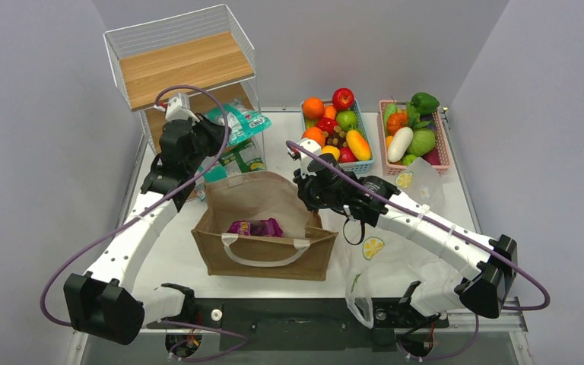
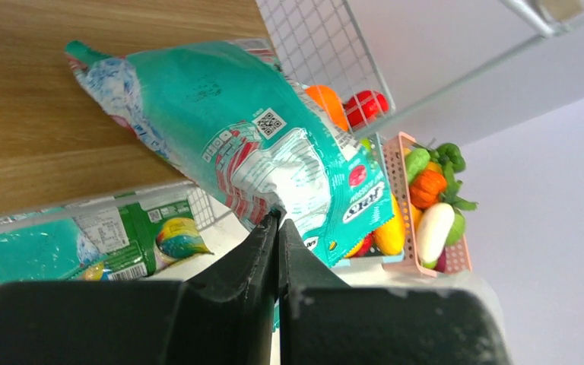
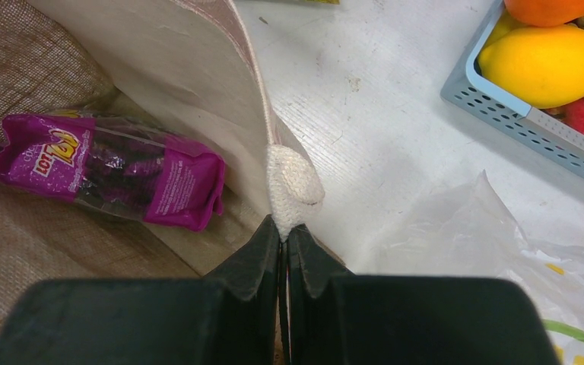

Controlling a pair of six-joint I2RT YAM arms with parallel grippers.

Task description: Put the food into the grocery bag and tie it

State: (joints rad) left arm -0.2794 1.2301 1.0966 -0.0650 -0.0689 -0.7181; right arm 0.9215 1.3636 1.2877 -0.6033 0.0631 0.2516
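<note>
Left wrist: packet (image 2: 251, 144) edge seemingly pinched.

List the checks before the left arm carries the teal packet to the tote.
1. Left claw shut on teal packet: ok, it pinches the lower edge.
2. Right claw shut on handle of tote: ok.
3. Tote mouth open upward: ok.
4. Room inside the tote: ok, only a purple packet shows there.
5. Teal packet free of the rack: cannot tell, it lies against the wire.
</note>
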